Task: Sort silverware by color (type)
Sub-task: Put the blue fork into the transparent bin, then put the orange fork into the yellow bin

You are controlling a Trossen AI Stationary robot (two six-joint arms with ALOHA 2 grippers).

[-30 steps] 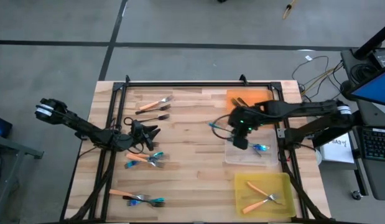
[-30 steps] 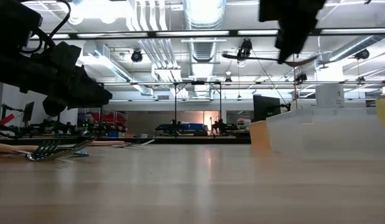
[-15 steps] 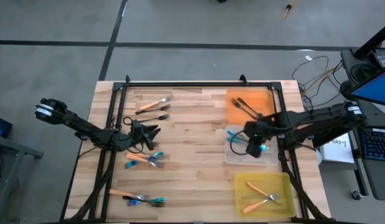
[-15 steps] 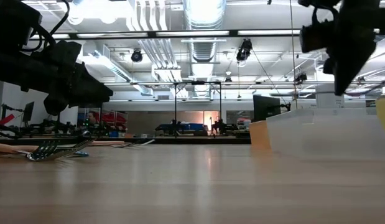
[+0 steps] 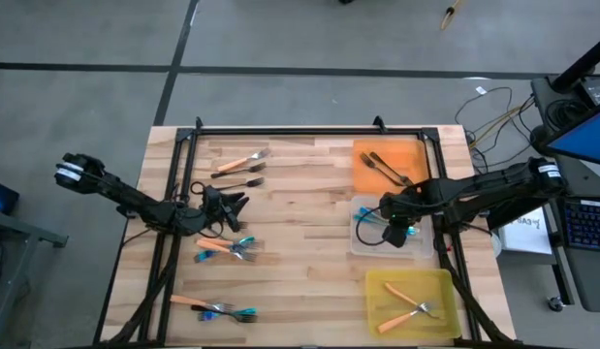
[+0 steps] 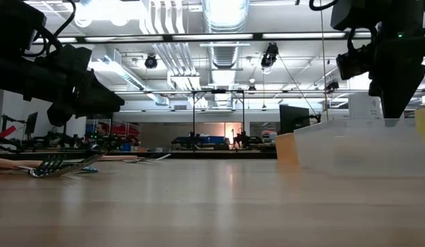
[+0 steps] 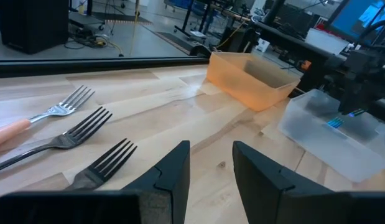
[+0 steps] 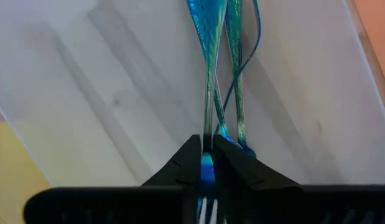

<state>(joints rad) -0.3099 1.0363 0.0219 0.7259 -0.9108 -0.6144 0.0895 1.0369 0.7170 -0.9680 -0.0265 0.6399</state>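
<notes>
Right pincer [image 5: 404,233]: low over the clear tray [image 5: 363,242], nearly closed on the neck of a blue fork [image 8: 208,74], gripped between its fingers [image 8: 180,163].
Blue fork in grip: lay lengthwise inside the clear tray, beside a second blue fork [image 8: 237,93] already there.
Left pincer [image 7: 208,165]: parted with a narrow gap, holding nothing, parked above the table [image 5: 300,194] near its left rail, beside the dark forks [image 5: 243,181].
Loose silverware: one orange fork [image 5: 239,161] and the dark forks toward the far left; blue and orange forks [image 5: 227,249] mid-left; more [image 5: 214,308] at the near left edge.
Sorted silverware: dark forks [image 5: 382,167] in the orange tray [image 5: 363,150]; orange forks [image 5: 411,301] in the yellow tray [image 5: 377,286].
Edges: three trays lined up along the right side, close to the right rail; black frame bar across the far edge.
Open room: bare wood through the middle, between the left forks and the trays.
High view only: full layout and tray contents.
Low view only: tray walls [image 6: 349,144] seen side-on, contents hidden; right pincer dipped to the rim.
Right wrist view only: the grip itself.
Left wrist view only: fork tines [image 7: 92,124] close up, trays well beyond.
</notes>
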